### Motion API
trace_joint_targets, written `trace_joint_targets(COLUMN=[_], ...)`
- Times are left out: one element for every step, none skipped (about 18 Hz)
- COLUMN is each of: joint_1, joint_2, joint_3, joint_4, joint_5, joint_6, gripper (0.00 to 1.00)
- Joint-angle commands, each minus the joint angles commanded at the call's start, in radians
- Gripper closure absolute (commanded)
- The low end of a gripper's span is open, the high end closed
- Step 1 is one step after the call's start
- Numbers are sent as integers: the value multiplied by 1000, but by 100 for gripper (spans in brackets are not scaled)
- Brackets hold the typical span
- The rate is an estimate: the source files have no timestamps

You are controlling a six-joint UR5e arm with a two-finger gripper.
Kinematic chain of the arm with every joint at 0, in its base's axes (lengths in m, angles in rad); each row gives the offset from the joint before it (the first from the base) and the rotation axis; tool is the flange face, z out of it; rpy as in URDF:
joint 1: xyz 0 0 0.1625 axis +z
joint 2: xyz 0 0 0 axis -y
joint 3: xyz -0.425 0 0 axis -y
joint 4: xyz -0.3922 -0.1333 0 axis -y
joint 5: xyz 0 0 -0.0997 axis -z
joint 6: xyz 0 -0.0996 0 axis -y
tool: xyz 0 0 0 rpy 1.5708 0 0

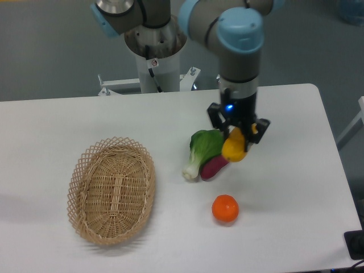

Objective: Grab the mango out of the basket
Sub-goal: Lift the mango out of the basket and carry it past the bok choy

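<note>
The black two-finger hand (239, 138) was clamped on the smooth yellow-orange mango (234, 148), apparently raised above the white counter (296, 187). Its long axis ran from about one to seven o'clock; the empty tan wicker basket (112, 190) lay well apart at eight o'clock.

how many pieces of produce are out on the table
4: mango in the gripper, bok choy and eggplant beside it, orange nearer the front. None in the basket.

Even overhead light from my feed, table (85, 119) bright white but no blown glare. Soft short shadows only, under the orange (225, 208) and around the basket (112, 191) toward 6 o'clock. Overall slightly soft focus, mild compression blur.
</note>
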Motion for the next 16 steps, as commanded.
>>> trace_joint_targets(joint_1=[12, 20, 32, 38, 46, 51, 52, 52, 54, 54, 54, 54, 55, 55, 55, 55], joint_2=[0, 0, -2, -2, 0, -2, -2, -2, -2, -2, -2, -2, -2, -2, -2, -2], joint_3=[2, 2, 2, 5, 8, 11, 14, 14, 14, 14, 15, 18, 20, 18, 18, 17], joint_4=[0, -5, -6, -8, -8, -12, -14, -15, -15, -15, -15, -15, -15, -17, -17, -17], joint_5=[-2, -3, -8, -12, -17, -18, -18, -18, -18, -18, -18, -18, -18, -18, -18, -18], joint_6=[18, 34, 49, 61, 68, 68, 68, 68, 68, 68, 68, 68, 68, 68, 68, 68], gripper=[48, 48, 48, 48, 48, 48, 48, 48, 48, 48, 48, 48, 48, 48, 48, 48])
